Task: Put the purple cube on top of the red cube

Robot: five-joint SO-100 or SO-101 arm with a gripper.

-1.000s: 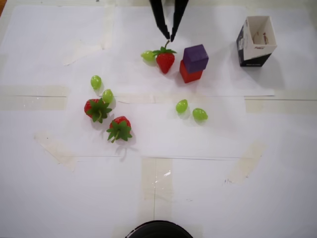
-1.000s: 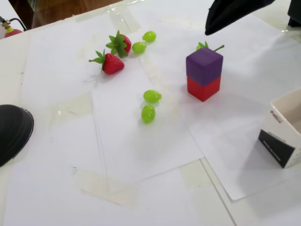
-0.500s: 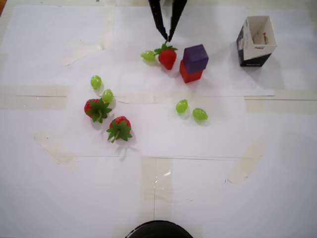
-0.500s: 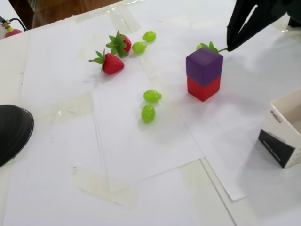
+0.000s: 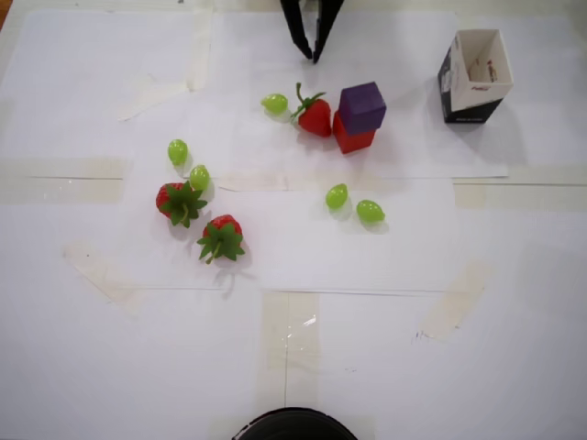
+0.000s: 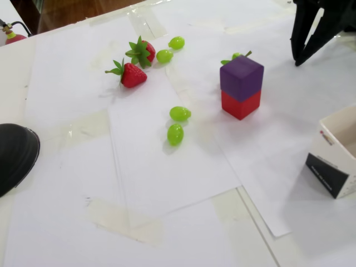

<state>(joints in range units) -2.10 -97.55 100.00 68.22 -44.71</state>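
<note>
**Clerk:** Changes since the earlier frames: black two-finger gripper (image 5: pixel 312 55) has pulled back from the red plastic strawberry with green leaves (image 5: pixel 315 116) toward the top edge of the overhead view, and that strawberry has rolled, its stem now pointing away from the stack.

**Auditor:** Task items?

**Clerk:** Item one, small bright red cube (image 5: pixel 352 138), plain faces, resting on the white paper sheet (image 5: pixel 413 257) that covers the tabletop. Item two, small dark purple matte cube (image 5: pixel 362 107), seated directly on top of the red cube, slightly turned against it but fully supported in the fixed view (image 6: pixel 241 77). Placement judged complete; nothing left but clearing the arm.

**Auditor:** Arm pose?

**Clerk:** Gripper hangs beyond the stack, well apart from it, fingers pointing down at the paper, tips drawn nearly together with only a narrow gap, holding nothing. The fixed view (image 6: pixel 298 60) shows the same.

**Auditor:** Remaining stock?

**Clerk:** The strawberry lies just beside the red cube, whether touching cannot be told. Open white-and-black cardboard box (image 5: pixel 472 75) stands on the stack's other side in the overhead view. Two more strawberries and five green grapes lie scattered farther from the stack.
</note>
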